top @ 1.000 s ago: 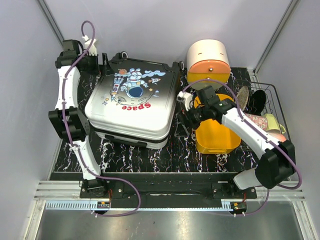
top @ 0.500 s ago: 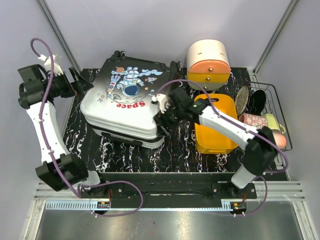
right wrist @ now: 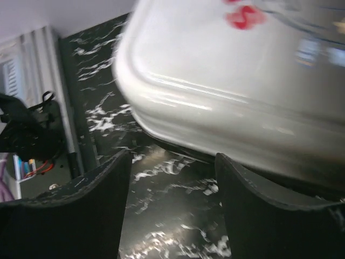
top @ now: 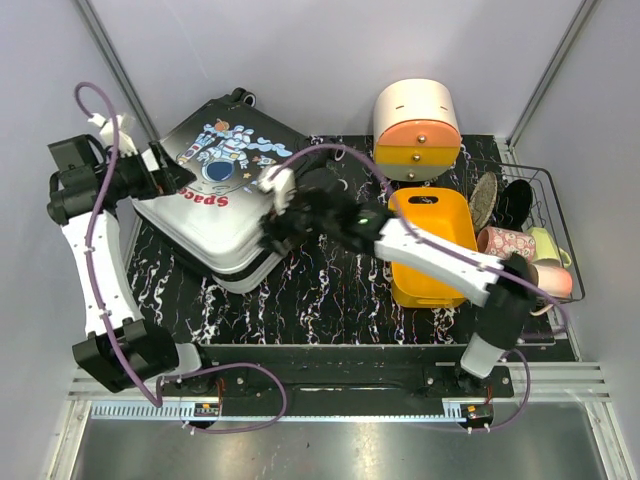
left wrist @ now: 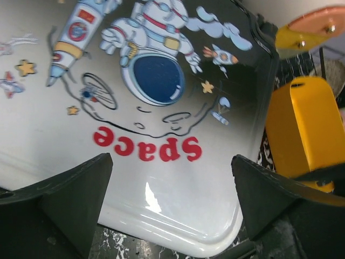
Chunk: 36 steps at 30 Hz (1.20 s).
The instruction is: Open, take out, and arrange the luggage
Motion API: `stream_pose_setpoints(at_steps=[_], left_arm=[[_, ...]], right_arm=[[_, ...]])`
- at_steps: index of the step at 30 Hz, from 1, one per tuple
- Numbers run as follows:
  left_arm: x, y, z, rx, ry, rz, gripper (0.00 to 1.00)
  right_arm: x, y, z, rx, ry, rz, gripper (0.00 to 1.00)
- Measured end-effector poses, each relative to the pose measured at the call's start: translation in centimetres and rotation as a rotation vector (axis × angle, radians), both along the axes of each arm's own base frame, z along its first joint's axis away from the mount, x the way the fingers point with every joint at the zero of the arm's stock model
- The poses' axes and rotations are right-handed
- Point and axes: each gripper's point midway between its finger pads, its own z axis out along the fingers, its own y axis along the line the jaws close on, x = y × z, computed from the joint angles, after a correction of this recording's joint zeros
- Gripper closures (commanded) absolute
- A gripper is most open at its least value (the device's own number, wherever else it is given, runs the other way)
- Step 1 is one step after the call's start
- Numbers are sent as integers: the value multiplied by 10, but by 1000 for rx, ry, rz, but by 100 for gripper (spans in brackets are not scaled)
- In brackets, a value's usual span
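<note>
Left tool [top: 168, 176] spread wide over the glossy, round-cornered hard-shell luggage [top: 205, 215]. Right tool [top: 272, 218] released too, at its right edge, over the marbled black bench [top: 330, 295].

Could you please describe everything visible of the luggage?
The luggage is a hard-shell suitcase fading black to white, printed with a cartoon astronaut and red "Space". It looks shut and lies print-up, skewed, far left on the black marbled mat, wheels toward the back. The open left end effector hovers at its left edge, the open right end effector at its right rim; contact unclear.
</note>
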Motion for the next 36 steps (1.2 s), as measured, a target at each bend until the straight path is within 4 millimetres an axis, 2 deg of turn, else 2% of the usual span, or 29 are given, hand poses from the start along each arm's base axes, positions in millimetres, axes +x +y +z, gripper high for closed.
stream_pose_setpoints(at_steps=[2,5,7,8,10,15,20,30,36], left_arm=[[-2,-12,-1,52,-17,-55,2],[-8,-39,-2,144,-47,-161,2],[-16,-61,-1,205,-84,-246,2],[-20,-69,-1,223,-99,-279,2],[-30,-82,-1,253,-122,-333,2],[-34,-90,-2,280,-140,-375,4],[-36,-93,-13,278,-116,-389,4],[-39,-94,-33,245,-50,-374,6],[-41,-95,-34,191,-26,-320,6]], right_arm=[[16,-35,20,46,-11,-86,21],[56,-104,41,101,-21,-274,19],[78,-146,42,110,-34,-396,19],[82,-161,36,101,-33,-438,19],[82,-175,20,75,-15,-465,22],[80,-180,-34,-17,61,-456,32],[104,-174,-68,-31,75,-472,44],[137,-151,-105,23,-12,-442,47],[154,-140,-129,7,-40,-420,50]])
